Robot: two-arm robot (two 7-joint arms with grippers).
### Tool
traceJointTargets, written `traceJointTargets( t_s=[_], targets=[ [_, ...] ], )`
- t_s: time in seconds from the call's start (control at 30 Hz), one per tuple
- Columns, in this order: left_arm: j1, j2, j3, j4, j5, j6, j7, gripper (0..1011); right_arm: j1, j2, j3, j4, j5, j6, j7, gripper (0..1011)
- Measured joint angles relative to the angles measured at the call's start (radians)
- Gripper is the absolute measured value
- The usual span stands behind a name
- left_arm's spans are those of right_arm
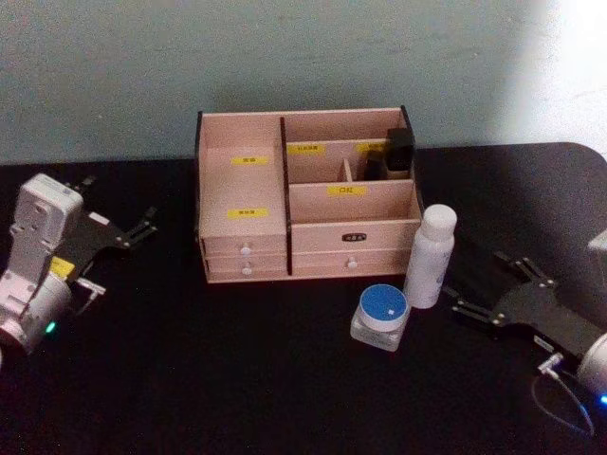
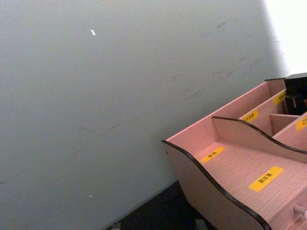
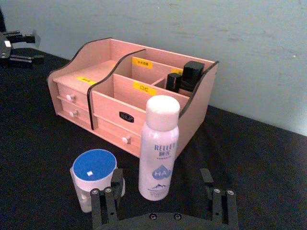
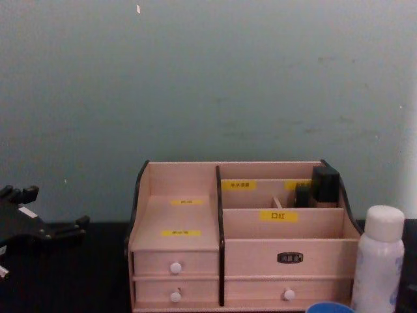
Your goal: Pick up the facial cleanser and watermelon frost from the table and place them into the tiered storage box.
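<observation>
Plain grey-green wall point(image 4: 208, 78) behind a black tabletop point(image 1: 237, 379), bright glare point(image 1: 569, 57), perhaps a window, at right.

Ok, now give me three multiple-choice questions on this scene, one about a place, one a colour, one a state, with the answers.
1. Where is the white bottle?
A) inside the tiered storage box
B) on the table, before the box's right half
C) on top of the jar
2. The jar's lid is:
A) red
B) blue
C) black
3. The right gripper is:
A) open, empty
B) shut on the bottle
C) shut on the jar
Answers: 1 B, it stands upright on the black tabletop; 2 B, the top is blue; 3 A, its fingers are spread with nothing between.
</observation>
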Motion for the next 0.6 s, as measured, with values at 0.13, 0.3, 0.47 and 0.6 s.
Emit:
traceJointTargets(
  t_s=[0.13,0.3,0.47,0.6],
  targets=[
    [0.0,0.0,0.0,0.0,0.0,0.0,0.0,1001,0.017,-0.027,-0.008,0.011,-0.018,0.003,0.0,1002],
    [0.0,0.0,0.0,0.0,0.0,0.0,0.0,1001,0.044,-0.07,-0.014,0.033,-0.037,0.01,-0.008,1002],
    [0.0,0.0,0.0,0.0,0.0,0.0,0.0,1001,0.07,-0.11,-0.019,0.058,-0.052,0.02,-0.013,1002],
    [0.0,0.0,0.0,0.0,0.0,0.0,0.0,1001,0.089,-0.135,-0.023,0.08,-0.062,0.032,-0.014,1002]
  ],
)
